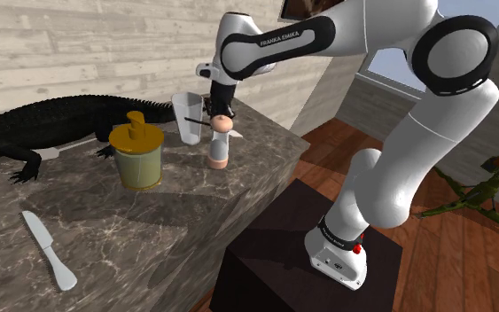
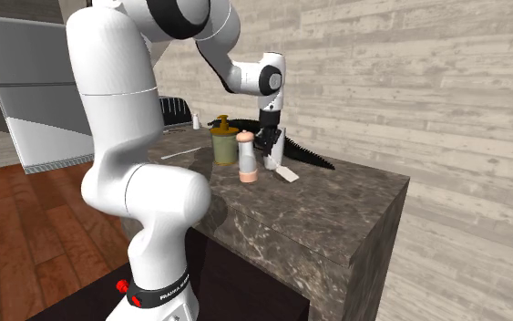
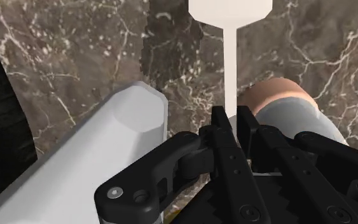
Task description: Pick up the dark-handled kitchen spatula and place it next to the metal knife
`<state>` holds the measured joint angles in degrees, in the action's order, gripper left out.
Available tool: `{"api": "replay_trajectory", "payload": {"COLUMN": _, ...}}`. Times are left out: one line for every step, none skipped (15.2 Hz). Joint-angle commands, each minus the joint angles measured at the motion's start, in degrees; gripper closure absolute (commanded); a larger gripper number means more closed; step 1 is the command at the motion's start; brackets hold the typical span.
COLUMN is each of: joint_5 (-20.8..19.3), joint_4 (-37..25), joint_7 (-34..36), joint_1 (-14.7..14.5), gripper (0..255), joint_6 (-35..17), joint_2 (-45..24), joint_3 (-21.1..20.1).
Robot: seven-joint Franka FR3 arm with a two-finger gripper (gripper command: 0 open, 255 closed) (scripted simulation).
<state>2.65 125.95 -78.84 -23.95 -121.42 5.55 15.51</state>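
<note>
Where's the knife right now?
Shoulder view's lower left: the knife lies flat on the dark stone counter, nearer the camera than the black crocodile, apart from the yellow-lidded jar.

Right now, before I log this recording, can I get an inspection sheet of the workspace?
Surface: dark veined marble counter.
Job's things: white-bladed thin-shafted spatula, clasped at its shaft; grey metal knife, lying apart toward the shoulder view's lower left.
Clutter: olive jar with mustard lid; pink-based grinder beside the gripper; dark crocodile figure.
Grippers: black two-finger gripper, shut on the spatula.
Cables: nothing seen.
Surroundings: pale plank wall; wooden floor.
</note>
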Motion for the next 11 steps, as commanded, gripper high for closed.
{"api": "replay_trajectory", "payload": {"joint_5": -0.1, "joint_4": 1.2, "joint_7": 3.1, "joint_1": -1.4, "gripper": 255, "joint_6": -0.7, "joint_2": 0.7, "joint_3": -1.7}}
{"api": "replay_trajectory", "payload": {"joint_5": -0.1, "joint_4": 1.6, "joint_7": 4.6, "joint_1": -2.0, "gripper": 255, "joint_6": -0.8, "joint_2": 1.0, "joint_3": -2.5}}
{"api": "replay_trajectory", "payload": {"joint_5": -0.1, "joint_4": 1.9, "joint_7": 6.1, "joint_1": -2.6, "gripper": 255, "joint_6": -1.0, "joint_2": 1.2, "joint_3": -3.4}}
{"api": "replay_trajectory", "payload": {"joint_5": 0.0, "joint_4": 2.1, "joint_7": 7.5, "joint_1": -3.3, "gripper": 255, "joint_6": -1.1, "joint_2": 1.4, "joint_3": -4.2}}
{"api": "replay_trajectory", "payload": {"joint_5": 0.0, "joint_4": 2.3, "joint_7": 9.0, "joint_1": -3.9, "gripper": 255, "joint_6": -1.2, "joint_2": 1.5, "joint_3": -5.0}}
{"api": "replay_trajectory", "payload": {"joint_5": 0.1, "joint_4": 2.4, "joint_7": 10.4, "joint_1": -4.6, "gripper": 255, "joint_6": -1.3, "joint_2": 1.6, "joint_3": -5.9}}
{"api": "replay_trajectory", "payload": {"joint_5": 0.2, "joint_4": 2.4, "joint_7": 11.8, "joint_1": -5.2, "gripper": 255, "joint_6": -1.4, "joint_2": 1.6, "joint_3": -6.7}}
{"api": "replay_trajectory", "payload": {"joint_5": 0.3, "joint_4": 2.4, "joint_7": 13.3, "joint_1": -5.9, "gripper": 255, "joint_6": -1.5, "joint_2": 1.6, "joint_3": -7.5}}
{"api": "replay_trajectory", "payload": {"joint_5": 0.4, "joint_4": 2.3, "joint_7": 14.7, "joint_1": -6.5, "gripper": 255, "joint_6": -1.6, "joint_2": 1.4, "joint_3": -8.4}}
{"api": "replay_trajectory", "payload": {"joint_5": 0.4, "joint_4": 2.2, "joint_7": 16.1, "joint_1": -7.2, "gripper": 255, "joint_6": -1.7, "joint_2": 1.3, "joint_3": -9.2}}
{"api": "replay_trajectory", "payload": {"joint_5": 0.5, "joint_4": 1.9, "joint_7": 17.5, "joint_1": -7.8, "gripper": 255, "joint_6": -1.8, "joint_2": 1.0, "joint_3": -10.0}}
